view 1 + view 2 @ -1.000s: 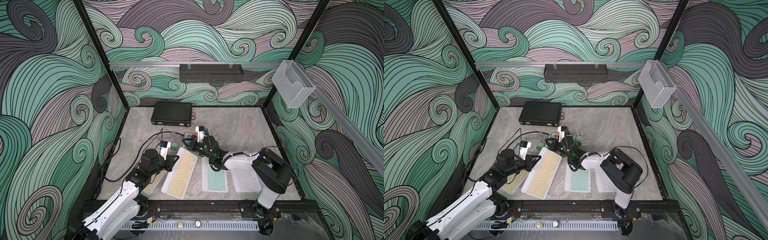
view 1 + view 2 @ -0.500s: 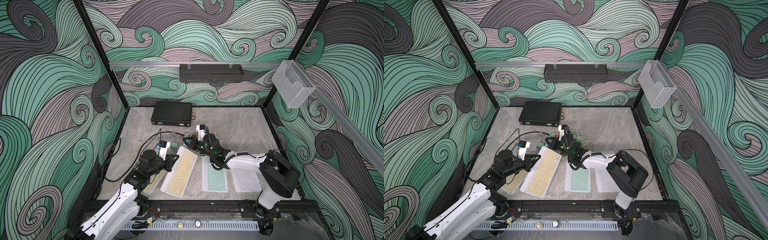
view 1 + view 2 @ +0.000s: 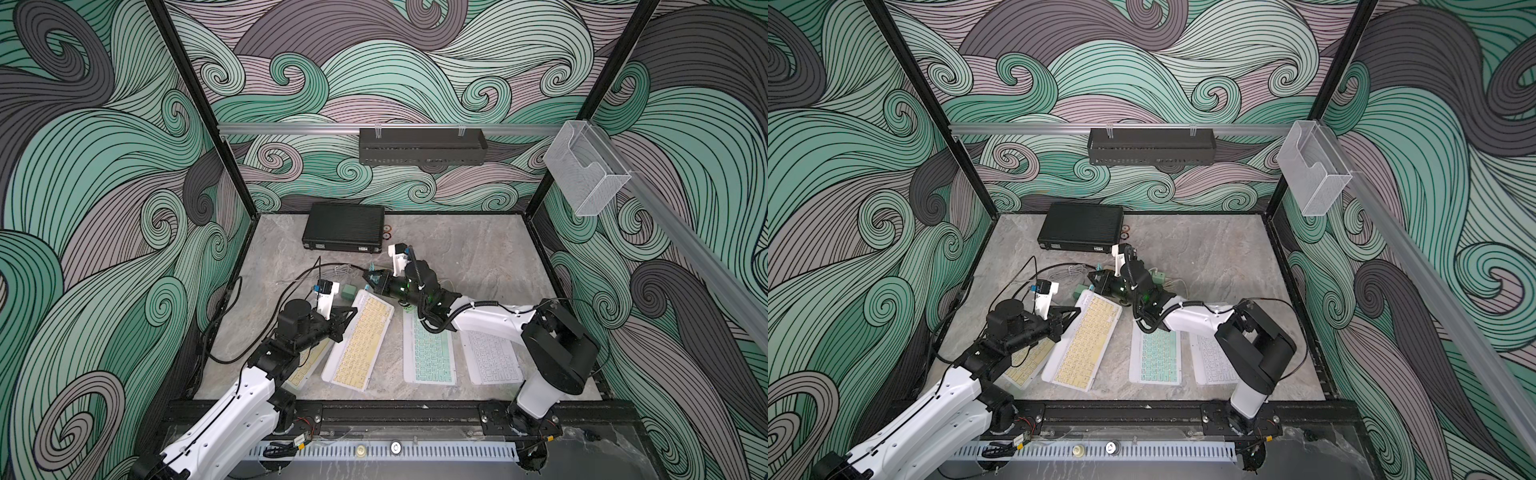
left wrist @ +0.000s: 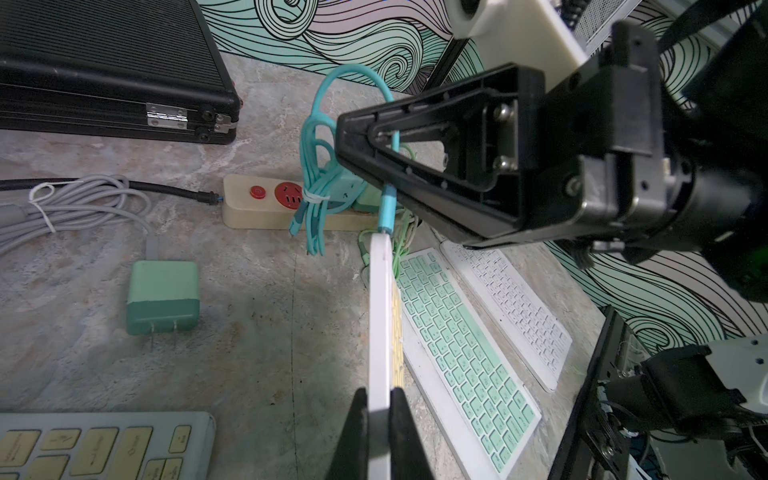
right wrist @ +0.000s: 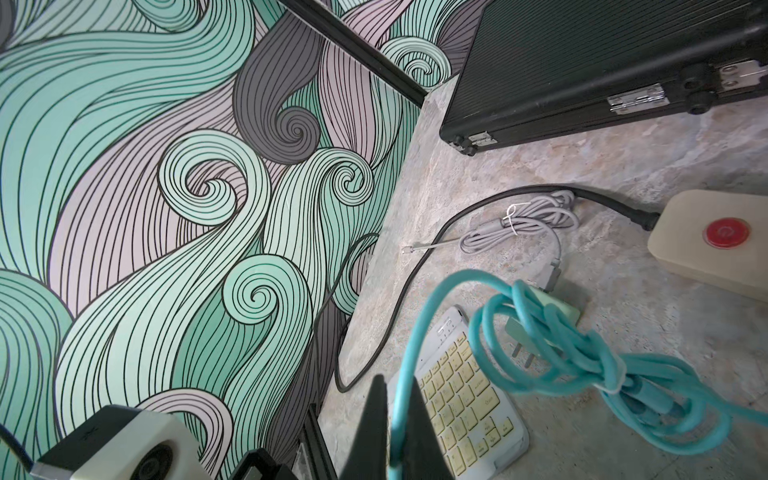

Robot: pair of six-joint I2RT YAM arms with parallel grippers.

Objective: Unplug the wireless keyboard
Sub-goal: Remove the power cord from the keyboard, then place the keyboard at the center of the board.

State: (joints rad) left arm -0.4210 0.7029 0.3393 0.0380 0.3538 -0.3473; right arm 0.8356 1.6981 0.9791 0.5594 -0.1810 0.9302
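Note:
The wireless keyboard (image 3: 359,340) (image 3: 1084,340), white with yellow keys, is held up slanted above the marble floor left of centre. My left gripper (image 4: 379,399) (image 3: 347,314) is shut on its long white edge (image 4: 380,332). A teal cable (image 5: 582,365) runs to a teal plug (image 4: 387,208) that meets the keyboard's far end. My right gripper (image 5: 395,415) (image 3: 370,283) (image 3: 1094,278) is shut on this cable just behind the plug. The rest of the cable hangs as a tied bundle (image 4: 316,195) beside the gripper.
A cream power strip (image 4: 266,205) with red button lies behind the keyboard, and a green charger (image 4: 162,297) with grey cable (image 4: 70,203) to its left. A second yellow keyboard (image 3: 305,365), a green one (image 3: 430,353) and a white one (image 3: 492,357) lie alongside. A black case (image 3: 344,226) stands at the back.
The right arm's elbow has swung to the right while its gripper stayed at the keyboard's far end. Both grips are unchanged, and the left arm has barely moved.

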